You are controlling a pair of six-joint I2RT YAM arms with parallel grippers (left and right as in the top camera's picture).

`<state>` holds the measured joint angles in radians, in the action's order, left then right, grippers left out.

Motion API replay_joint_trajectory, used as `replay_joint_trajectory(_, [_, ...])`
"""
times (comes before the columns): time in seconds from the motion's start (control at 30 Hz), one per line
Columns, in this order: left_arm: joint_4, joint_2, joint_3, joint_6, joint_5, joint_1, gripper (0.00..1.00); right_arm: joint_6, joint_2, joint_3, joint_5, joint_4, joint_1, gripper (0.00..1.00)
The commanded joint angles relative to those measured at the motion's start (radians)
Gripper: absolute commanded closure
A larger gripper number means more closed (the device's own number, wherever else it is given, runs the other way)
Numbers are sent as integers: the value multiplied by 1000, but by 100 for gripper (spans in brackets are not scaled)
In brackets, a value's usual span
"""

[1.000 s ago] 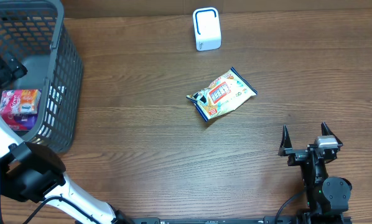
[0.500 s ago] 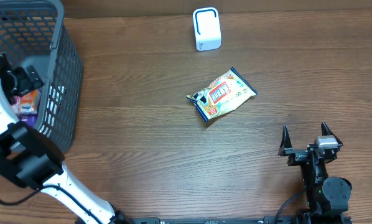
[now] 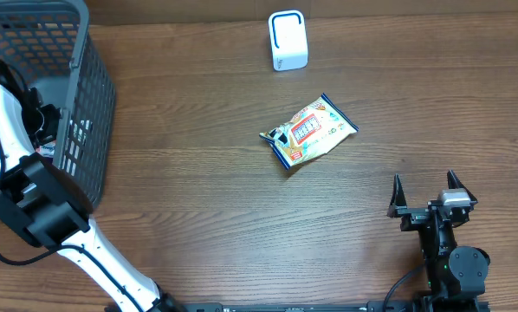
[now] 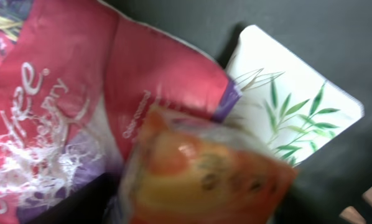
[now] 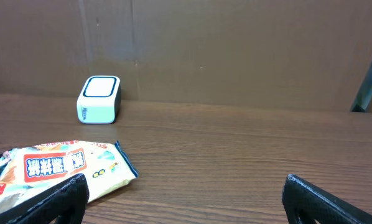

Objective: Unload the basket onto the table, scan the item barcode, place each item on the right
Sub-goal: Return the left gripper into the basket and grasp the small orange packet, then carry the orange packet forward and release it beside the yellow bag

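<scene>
Wooden table (image 3: pixel 198 225); left gripper (image 3: pixel 44 123) in basket (image 3: pixel 90 95), jaw state unclear. Orange packet (image 4: pixel 198 171) under them overlaps pink packet (image 4: pixel 68 93): could pinch both. Right gripper (image 3: pixel 424 184) wide, empty.

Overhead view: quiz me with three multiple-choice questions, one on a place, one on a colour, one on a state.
1. The white, blue-rimmed box scanner stands: A) beyond the printed snack packet; B) on top of it; C) nearer the arms.
2. The plastic mesh basket is: A) red; B) grey; C) yellow.
3. The right gripper is: A) open, empty; B) shut on a packet; C) shut on nothing.
Answers: 1 A, it sits farther from the arms; 2 B, grey lattice walls; 3 A, fingers spread, nothing between.
</scene>
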<state>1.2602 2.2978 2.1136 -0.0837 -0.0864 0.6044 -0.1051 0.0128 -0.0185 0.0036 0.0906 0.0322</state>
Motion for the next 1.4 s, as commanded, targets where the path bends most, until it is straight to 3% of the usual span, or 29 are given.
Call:
replay_joint_trajectory(0.0, [11,14,-4,2,-53,8,55,-1,-10,10,3,-6,-5,0])
replay_joint_trajectory(0.07, [10,14,-4,5,-68,9,72,-1,-10,10,3,-6,-5,0])
replay_joint_trajectory(0.17, [6,13,-3,31,-78,13,84,0,-10,10,3,-6,-5,0])
replay_joint_trajectory(0.2, [6,13,-2,36,-78,14,96,-1,-10,10,3,-6,-5,0])
replay_joint_trajectory(0.33, [19,2,50,93,-70,17,96,-1,-10,10,3,-6,-5,0])
replay_joint_trajectory(0.5, [80,-51,261,166,12,17,96,-1,-10,10,3,-6,-5,0])
replay_joint_trajectory(0.73, [105,-203,573,199,359,13,96,0,-10,10,3,-6,-5,0])
replay_joint_trajectory(0.93, [106,-354,623,223,769,-36,96,0,-10,10,3,-6,-5,0])
replay_joint_trajectory(1.03, [121,-388,623,224,910,-149,96,-1,-10,10,3,-6,-5,0])
replay_joint_trajectory(1.17, [170,-383,609,223,834,-359,96,-1,-10,10,3,-6,-5,0])
replay_joint_trajectory(1.37, [285,-272,531,244,340,-713,96,0,-10,10,3,-6,-5,0])
